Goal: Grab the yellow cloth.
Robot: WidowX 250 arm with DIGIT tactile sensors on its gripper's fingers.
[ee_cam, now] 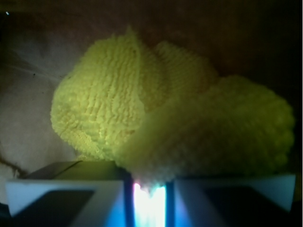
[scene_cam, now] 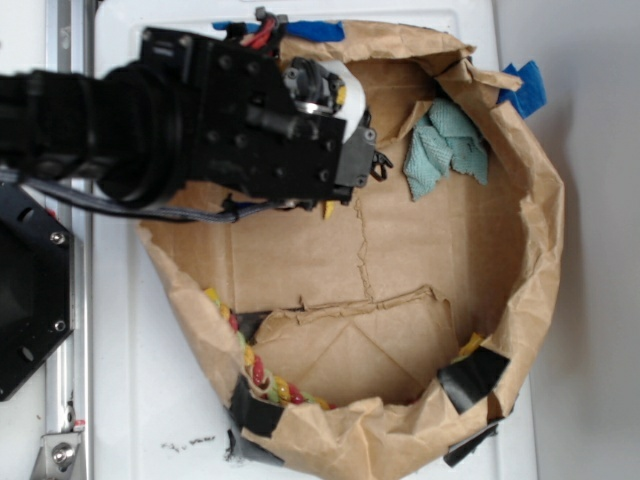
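Reaching into the brown paper bag [scene_cam: 480, 330] from the left, my arm covers most of the yellow cloth [ee_cam: 165, 123]; in the exterior view only a small yellow corner [scene_cam: 328, 209] peeks out beneath the black wrist housing, near the middle of the bag's floor. Through the wrist camera the cloth fills the picture, bunched into folds of looped terry, its lower edge drawn down into the narrow bright slit between my pincer [ee_cam: 149, 198] fingers. My two white fingers [ee_cam: 61, 194] stand close together with cloth fibres caught between them, so I am pinching the yellow cloth. A teal rag [scene_cam: 445, 150] lies crumpled against the bag's far right wall, close beside my gripper. A braided rope [scene_cam: 262, 372] of yellow, red and green runs along the near left rim
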